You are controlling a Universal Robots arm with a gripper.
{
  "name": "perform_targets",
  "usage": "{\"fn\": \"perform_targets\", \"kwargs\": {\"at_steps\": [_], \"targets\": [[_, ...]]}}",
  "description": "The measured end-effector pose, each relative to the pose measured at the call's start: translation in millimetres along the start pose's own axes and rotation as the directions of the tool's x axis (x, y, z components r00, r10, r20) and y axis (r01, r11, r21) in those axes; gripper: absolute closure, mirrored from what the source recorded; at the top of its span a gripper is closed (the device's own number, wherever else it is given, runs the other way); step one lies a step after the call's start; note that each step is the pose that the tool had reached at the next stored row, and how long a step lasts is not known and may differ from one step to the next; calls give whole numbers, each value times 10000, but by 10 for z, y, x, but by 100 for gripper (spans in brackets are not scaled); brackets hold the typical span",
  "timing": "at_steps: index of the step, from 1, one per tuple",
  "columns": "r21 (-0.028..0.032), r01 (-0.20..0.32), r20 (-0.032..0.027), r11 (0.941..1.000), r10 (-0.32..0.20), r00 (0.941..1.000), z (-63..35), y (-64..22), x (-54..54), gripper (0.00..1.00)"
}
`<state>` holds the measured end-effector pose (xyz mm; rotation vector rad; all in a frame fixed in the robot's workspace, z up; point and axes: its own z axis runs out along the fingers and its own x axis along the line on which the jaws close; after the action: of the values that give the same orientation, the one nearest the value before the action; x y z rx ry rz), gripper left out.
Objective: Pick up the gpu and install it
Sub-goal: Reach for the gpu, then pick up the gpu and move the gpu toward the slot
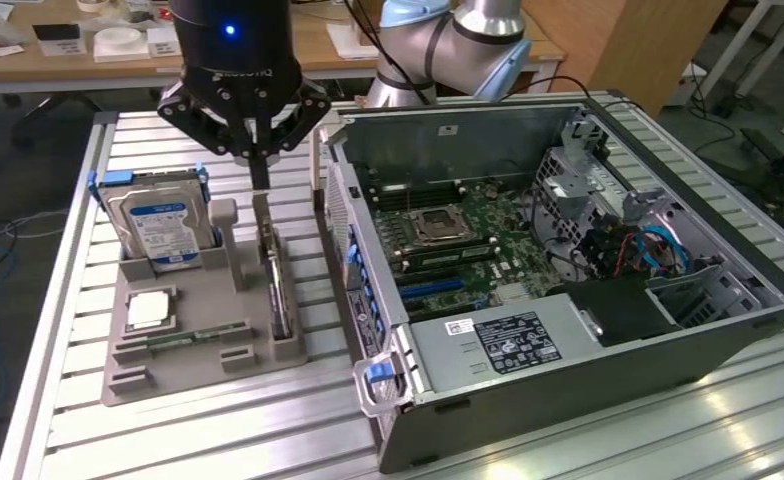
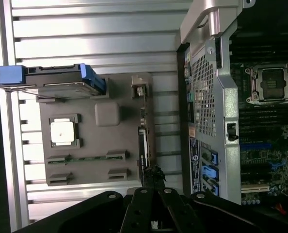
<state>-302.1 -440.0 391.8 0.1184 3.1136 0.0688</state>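
Here, the black gripper (image 1: 257, 180), jaws pinched narrow, hangs at the dark green-black gpu card (image 1: 275, 290), which stands on edge in a grey plastic tray (image 1: 192, 375), presumably for easy grasping.

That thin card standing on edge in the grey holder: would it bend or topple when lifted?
The gpu looks like a rigid board, so it probably lifts without flopping. It stands on its thin edge in the grey holder, so freed from that it would likely tip. Being so thin, it is probably light.

Blue-labelled hard drive (image 1: 163, 225) upright in grey tray (image 1: 195, 372)
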Motion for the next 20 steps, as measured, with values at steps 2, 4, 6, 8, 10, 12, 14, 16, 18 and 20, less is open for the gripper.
{"fn": "perform_targets", "kwargs": {"at_steps": [2, 4, 6, 8, 10, 12, 14, 16, 18, 20], "targets": [[1, 0, 0, 10000, 0, 10000, 0, -6, 31, 89], [0, 0, 0, 10000, 0, 10000, 0, -9, 48, 89], [-1, 1, 0, 10000, -1, 10000, 0, -9, 48, 89], [0, 0, 0, 10000, 0, 10000, 0, -9, 49, 89], [0, 0, 0, 10000, 0, 10000, 0, -9, 49, 89], [0, 0, 0, 10000, 0, 10000, 0, -9, 49, 89], [0, 1, 0, 10000, -1, 10000, 0, -9, 49, 89], [0, 0, 0, 10000, 0, 10000, 0, -9, 49, 89], [0, 0, 0, 10000, 0, 10000, 0, -9, 49, 89], [0, 0, 0, 10000, 0, 10000, 0, -9, 49, 83]]}}
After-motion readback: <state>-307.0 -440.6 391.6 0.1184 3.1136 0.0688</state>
